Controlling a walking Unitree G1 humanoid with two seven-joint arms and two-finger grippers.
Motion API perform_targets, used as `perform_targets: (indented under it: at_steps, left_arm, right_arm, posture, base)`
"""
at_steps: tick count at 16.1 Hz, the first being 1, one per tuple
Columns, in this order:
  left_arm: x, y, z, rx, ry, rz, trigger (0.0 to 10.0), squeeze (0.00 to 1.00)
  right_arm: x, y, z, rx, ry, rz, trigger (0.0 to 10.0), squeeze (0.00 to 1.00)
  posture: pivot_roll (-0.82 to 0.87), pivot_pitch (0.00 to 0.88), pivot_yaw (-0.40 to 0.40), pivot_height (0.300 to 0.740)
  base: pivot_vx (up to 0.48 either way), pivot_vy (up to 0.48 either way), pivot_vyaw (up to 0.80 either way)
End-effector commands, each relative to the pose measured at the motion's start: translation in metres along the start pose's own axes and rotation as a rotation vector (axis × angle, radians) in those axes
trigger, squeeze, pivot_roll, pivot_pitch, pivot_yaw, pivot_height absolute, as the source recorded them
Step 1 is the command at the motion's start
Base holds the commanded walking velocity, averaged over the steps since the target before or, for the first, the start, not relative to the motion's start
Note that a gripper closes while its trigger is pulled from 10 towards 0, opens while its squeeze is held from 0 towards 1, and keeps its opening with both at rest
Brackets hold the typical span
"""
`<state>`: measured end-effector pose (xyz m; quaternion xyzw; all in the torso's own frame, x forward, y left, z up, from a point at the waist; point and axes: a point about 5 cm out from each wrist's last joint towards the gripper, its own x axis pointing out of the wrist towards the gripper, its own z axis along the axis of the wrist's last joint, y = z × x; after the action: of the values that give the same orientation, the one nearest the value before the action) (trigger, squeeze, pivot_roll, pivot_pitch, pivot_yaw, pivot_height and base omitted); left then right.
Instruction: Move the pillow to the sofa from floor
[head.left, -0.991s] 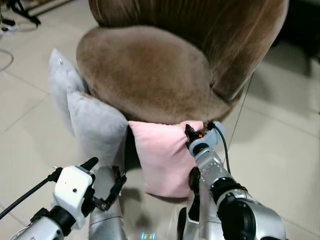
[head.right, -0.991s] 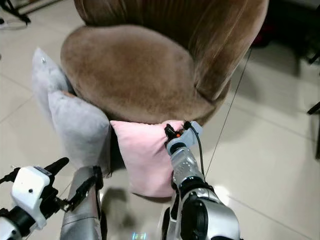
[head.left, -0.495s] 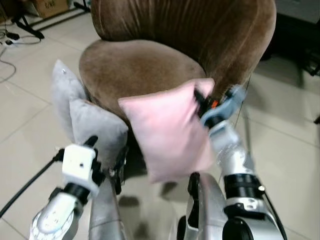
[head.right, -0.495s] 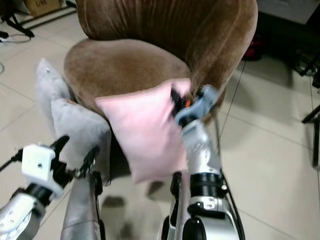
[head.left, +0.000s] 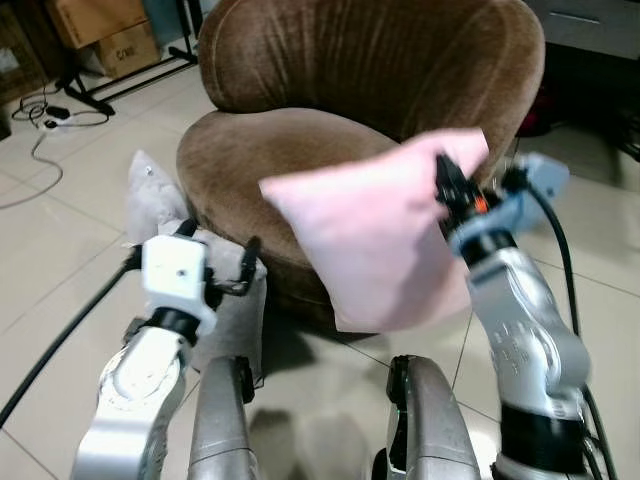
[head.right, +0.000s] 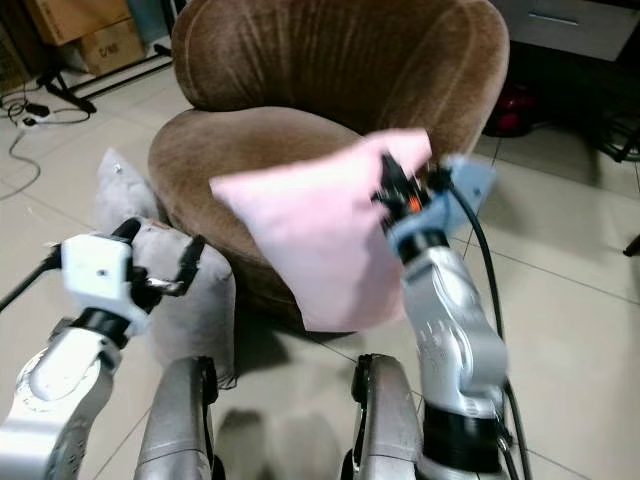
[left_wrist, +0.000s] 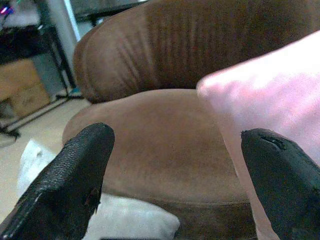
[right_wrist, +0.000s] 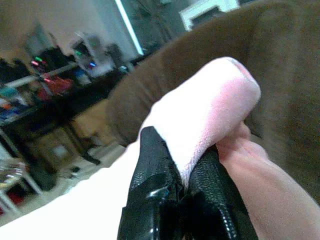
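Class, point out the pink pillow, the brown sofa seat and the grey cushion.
pink pillow (head.left: 375, 240), left eye view, middle of its face
brown sofa seat (head.left: 265, 150), left eye view, seat top
grey cushion (head.right: 195, 300), right eye view, front face

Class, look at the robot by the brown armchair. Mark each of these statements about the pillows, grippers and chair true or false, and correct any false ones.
1. The right gripper pinches a corner of the pink pillow. True.
2. The pink pillow lies flat on the floor. False: it hangs in the air in front of the brown armchair.
3. The left gripper holds a grey pillow. False: its fingers are open and hold nothing.
4. Grey pillows lean against the armchair's side on the floor. True.
5. The armchair's seat has a pillow lying on it. False: nothing rests on the seat.
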<state>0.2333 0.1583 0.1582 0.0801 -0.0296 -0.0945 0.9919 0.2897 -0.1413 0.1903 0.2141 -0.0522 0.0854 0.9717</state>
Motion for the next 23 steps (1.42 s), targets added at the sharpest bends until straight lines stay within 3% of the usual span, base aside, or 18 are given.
perform_targets:
  at_steps: [1, 4, 8, 12, 16, 21, 22, 23]
  left_arm:
    - [0.002, -0.002, 0.0, 0.027, -0.007, -0.007, 10.0, 0.0]
    - [0.008, 0.008, -0.001, 0.076, -0.01, 0.072, 10.0, 0.0]
    - [0.012, 0.011, 0.001, 0.087, -0.017, 0.087, 10.0, 0.0]
    - [0.02, 0.002, -0.002, 0.117, -0.013, 0.052, 10.0, 0.0]
    - [0.026, 0.003, -0.002, 0.116, -0.02, 0.05, 10.0, 0.0]
    - [0.029, 0.003, -0.002, 0.127, -0.036, 0.05, 10.0, 0.0]
    - [0.03, 0.005, -0.003, 0.131, -0.036, 0.054, 10.0, 0.0]
    - [0.03, 0.005, -0.003, 0.136, -0.038, 0.055, 10.0, 0.0]
  right_arm:
    - [-0.001, 0.014, 0.009, -0.016, -0.032, 0.04, 10.0, 0.0]
    - [-0.006, 0.016, 0.001, -0.002, -0.002, 0.011, 10.0, 0.0]
    - [0.001, 0.017, -0.003, 0.008, 0.004, 0.009, 10.0, 0.0]
    - [0.003, 0.012, -0.005, 0.06, 0.003, -0.018, 10.0, 0.0]
    - [0.004, 0.014, -0.003, 0.076, -0.007, -0.004, 10.0, 0.0]
    - [0.008, 0.002, -0.003, 0.024, -0.027, -0.048, 10.0, 0.0]
    - [0.009, -0.004, -0.004, -0.062, -0.03, -0.09, 10.0, 0.0]
    - [0.008, -0.008, -0.006, -0.034, -0.023, -0.115, 10.0, 0.0]
  posture:
    - [0.03, 0.0, 0.008, 0.537]
    - [0.07, 0.0, -0.037, 0.577]
    - [0.1, 0.0, -0.059, 0.612]
    - [0.08, 0.0, -0.037, 0.647]
    - [0.07, 0.0, -0.036, 0.687]
    - [0.08, 0.0, -0.05, 0.727]
    - [0.08, 0.0, -0.05, 0.737]
    - [0.09, 0.0, -0.051, 0.74]
  base:
    - [0.0, 0.0, 0.0]
    - [0.0, 0.0, 0.0]
    - [0.0, 0.0, 0.0]
    - [0.0, 0.0, 0.0]
    - [0.0, 0.0, 0.0]
    - [0.0, 0.0, 0.0]
    - [0.0, 0.0, 0.0]
    - [0.0, 0.0, 0.0]
